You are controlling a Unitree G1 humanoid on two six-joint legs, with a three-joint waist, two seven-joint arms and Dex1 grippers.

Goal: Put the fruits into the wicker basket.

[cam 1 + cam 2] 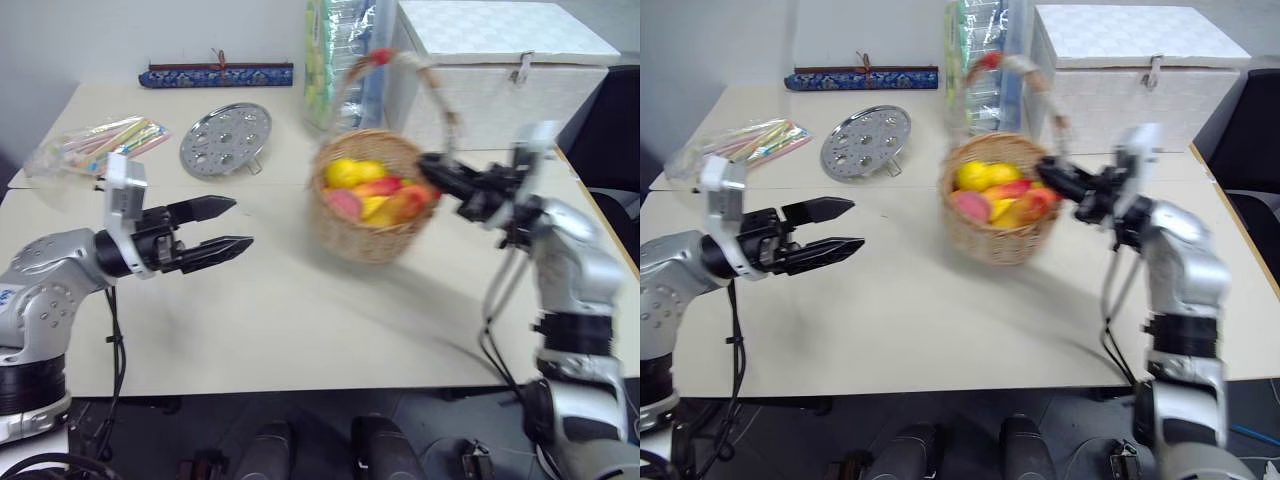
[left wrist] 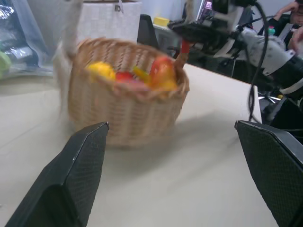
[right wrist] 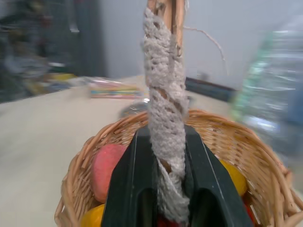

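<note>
On the beige worktop (image 1: 300,330), the wicker basket (image 1: 370,215) sits at centre, the fruits (image 1: 375,190) inside. Right end effector (image 3: 166,189) pinches its handle at three o'clock; left end effector (image 1: 228,226) gapes wide at nine o'clock. Move slowly, basket level.

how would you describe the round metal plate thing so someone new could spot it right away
On the beige table, look to the far side, left of the wicker basket full of fruits. The steamer plate lies flat there, between a clear bag of coloured sticks and the basket. It is the one shiny silver disc, dotted with round holes.
</note>
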